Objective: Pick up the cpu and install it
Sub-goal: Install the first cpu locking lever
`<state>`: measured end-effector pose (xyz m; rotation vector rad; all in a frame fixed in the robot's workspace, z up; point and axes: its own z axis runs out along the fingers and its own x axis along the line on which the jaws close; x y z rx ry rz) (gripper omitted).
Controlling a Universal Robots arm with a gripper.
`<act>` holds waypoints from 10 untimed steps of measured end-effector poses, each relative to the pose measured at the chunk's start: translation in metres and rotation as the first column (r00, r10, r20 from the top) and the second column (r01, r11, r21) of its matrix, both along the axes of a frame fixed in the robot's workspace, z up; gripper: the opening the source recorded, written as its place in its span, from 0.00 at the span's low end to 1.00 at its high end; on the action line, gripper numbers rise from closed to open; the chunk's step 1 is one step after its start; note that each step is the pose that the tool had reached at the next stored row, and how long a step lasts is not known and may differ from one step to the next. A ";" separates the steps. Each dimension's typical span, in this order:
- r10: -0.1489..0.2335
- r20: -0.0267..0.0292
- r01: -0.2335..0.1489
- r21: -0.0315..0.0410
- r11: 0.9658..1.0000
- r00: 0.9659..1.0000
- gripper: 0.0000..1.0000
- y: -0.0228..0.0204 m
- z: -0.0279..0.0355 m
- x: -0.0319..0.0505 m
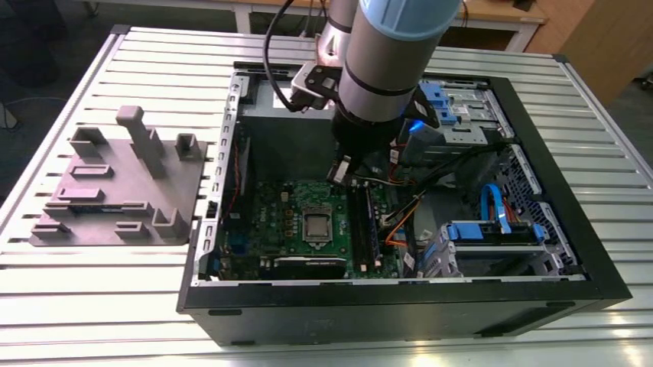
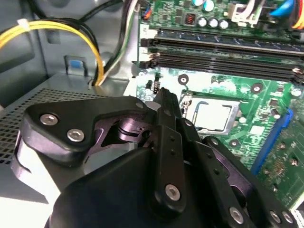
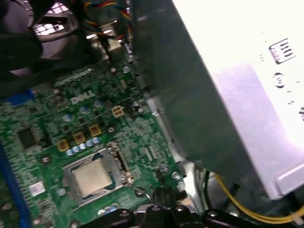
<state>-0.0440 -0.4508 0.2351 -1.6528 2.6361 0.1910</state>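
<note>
Gripper (image 2: 164, 102) fingers pressed together, nothing between them, hovering inside the open black PC case (image 1: 408, 306) above the green motherboard (image 1: 306, 222). Small square silver-topped cpu (image 3: 91, 176) sits in its silver socket frame (image 3: 116, 159), near the fingertips.

The open computer case (image 1: 408, 306) lies on the desk (image 1: 102, 306), with the moulded tray (image 1: 118, 191) beside it toward the exterior view's left. The cpu (image 1: 317, 225) sits in the socket on the motherboard (image 1: 275, 206) inside the case.
</note>
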 end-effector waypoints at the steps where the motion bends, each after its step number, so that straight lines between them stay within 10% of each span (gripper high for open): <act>1: 0.001 0.000 -0.001 -0.002 1.000 1.000 0.10 0.0000 0.0001 -0.0011; 10: 0.026 0.004 -0.026 -0.003 1.000 1.000 0.10 -0.0031 0.0014 -0.0064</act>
